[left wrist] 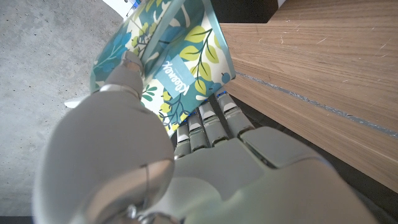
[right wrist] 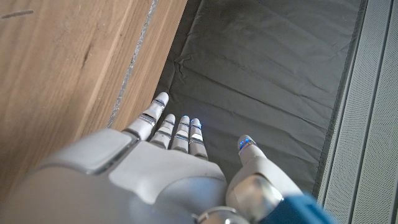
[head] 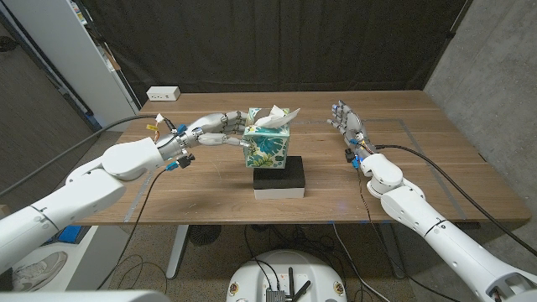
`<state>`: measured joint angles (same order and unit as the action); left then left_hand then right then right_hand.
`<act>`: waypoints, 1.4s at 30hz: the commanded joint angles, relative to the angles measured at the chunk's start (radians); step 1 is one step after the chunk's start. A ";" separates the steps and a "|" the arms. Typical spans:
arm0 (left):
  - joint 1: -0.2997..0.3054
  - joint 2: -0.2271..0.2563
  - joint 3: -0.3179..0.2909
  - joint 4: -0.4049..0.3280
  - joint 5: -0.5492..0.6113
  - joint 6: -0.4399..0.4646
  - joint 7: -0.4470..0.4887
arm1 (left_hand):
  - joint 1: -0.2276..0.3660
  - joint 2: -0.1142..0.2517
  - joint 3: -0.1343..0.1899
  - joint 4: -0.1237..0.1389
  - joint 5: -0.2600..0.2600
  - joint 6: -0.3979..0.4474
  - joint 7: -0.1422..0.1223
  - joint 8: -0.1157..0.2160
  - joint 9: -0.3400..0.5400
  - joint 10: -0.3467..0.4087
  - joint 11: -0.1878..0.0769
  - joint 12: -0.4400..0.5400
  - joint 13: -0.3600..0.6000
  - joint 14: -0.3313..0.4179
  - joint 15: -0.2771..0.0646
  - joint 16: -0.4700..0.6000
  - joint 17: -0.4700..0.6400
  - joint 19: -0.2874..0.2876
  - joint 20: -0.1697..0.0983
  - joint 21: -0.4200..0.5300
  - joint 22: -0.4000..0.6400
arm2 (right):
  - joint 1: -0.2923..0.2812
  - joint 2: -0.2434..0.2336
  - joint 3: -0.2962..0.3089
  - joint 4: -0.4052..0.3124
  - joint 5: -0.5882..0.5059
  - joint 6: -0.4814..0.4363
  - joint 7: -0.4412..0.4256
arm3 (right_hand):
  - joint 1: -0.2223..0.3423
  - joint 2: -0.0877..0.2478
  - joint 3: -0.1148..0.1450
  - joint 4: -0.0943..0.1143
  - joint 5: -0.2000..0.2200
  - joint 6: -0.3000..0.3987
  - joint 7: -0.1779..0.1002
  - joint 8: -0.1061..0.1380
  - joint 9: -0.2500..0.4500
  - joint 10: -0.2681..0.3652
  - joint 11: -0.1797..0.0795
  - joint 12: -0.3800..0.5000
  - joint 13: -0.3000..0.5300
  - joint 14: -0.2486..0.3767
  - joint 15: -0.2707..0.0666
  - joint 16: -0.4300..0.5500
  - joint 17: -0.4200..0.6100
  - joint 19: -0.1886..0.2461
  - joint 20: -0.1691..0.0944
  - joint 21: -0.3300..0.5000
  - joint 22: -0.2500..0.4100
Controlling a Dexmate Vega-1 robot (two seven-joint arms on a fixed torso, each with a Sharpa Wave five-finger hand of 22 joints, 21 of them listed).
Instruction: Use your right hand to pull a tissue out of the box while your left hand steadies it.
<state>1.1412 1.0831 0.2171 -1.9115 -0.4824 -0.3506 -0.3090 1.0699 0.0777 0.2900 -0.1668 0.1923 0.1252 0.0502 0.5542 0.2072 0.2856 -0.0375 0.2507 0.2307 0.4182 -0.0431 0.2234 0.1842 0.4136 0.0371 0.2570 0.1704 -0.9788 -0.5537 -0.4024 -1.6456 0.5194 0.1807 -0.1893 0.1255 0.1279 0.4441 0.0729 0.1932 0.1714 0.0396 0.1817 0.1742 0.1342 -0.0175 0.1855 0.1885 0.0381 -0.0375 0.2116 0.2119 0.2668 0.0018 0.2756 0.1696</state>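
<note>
Tissue box (head: 268, 149) held above black block (head: 279, 182), mid surface (head: 419, 180), nearer front edge. Left robot hand (head: 220, 128) grips box side. Right robot hand (head: 346, 123) open, holding nothing, well apart. Tissue (head: 273, 117) light, soft, tears easily; pinch upstanding tuft, pull straight up.

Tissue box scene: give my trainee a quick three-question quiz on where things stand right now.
1. True or false: the right hand already holds the tissue.
2. Which hand grips the tissue box? A) left B) right C) neither
3. What does the box stand on?

Key: 1. False; it is apart from the box, fingers spread, holding nothing. 2. A, the left hand. 3. Nothing; the left hand holds it above a black block with a white lower part, on the table.
</note>
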 commanded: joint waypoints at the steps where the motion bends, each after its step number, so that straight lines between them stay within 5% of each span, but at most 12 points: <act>1: -0.003 -0.011 0.001 0.006 -0.002 -0.002 -0.010 | -0.004 0.006 -0.001 0.005 0.002 -0.003 0.003 0.000 0.001 -0.001 0.002 -0.006 0.002 -0.002 -0.090 0.000 0.003 0.070 -0.075 -0.003 0.003 | -0.044 -0.022 0.014 -0.054 -0.005 -0.001 -0.019 | 0.000 0.008 -0.001 -0.009 0.003 0.003 0.008 0.006 0.003 0.004 0.009 0.007 0.001 -0.003 0.006 0.005 0.002 -0.002 -0.002 -0.006 0.004; 42: 0.007 -0.012 -0.001 0.009 0.002 -0.006 -0.006 | -0.002 0.011 -0.006 0.003 0.002 -0.002 -0.001 -0.005 0.002 -0.002 -0.005 -0.012 0.008 -0.005 -0.098 -0.007 0.002 0.068 -0.085 -0.020 0.004 | -0.282 -0.075 0.088 -0.251 -0.059 0.067 -0.107 | 0.000 0.016 -0.003 -0.016 0.002 0.010 0.024 0.007 0.003 0.018 0.024 0.010 0.001 -0.007 -0.001 0.004 0.003 -0.009 -0.015 -0.025 0.004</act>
<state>1.1420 1.0678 0.2230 -1.9011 -0.4785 -0.3571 -0.3188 1.0693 0.0777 0.2858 -0.1631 0.1894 0.1250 0.0501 0.5536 0.2068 0.2815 -0.0412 0.2430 0.2349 0.4181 -0.0430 0.2166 0.1838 0.4196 0.0250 0.2398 0.1703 -1.1985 -0.6210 -0.3345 -1.8521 0.4725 0.2324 -0.2723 0.1255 0.1279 0.4399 0.0606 0.1932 0.1784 0.0576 0.1817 0.1742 0.1485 0.0073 0.1925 0.1883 0.0326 -0.0320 0.2116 0.2116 0.2560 -0.0090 0.2546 0.1696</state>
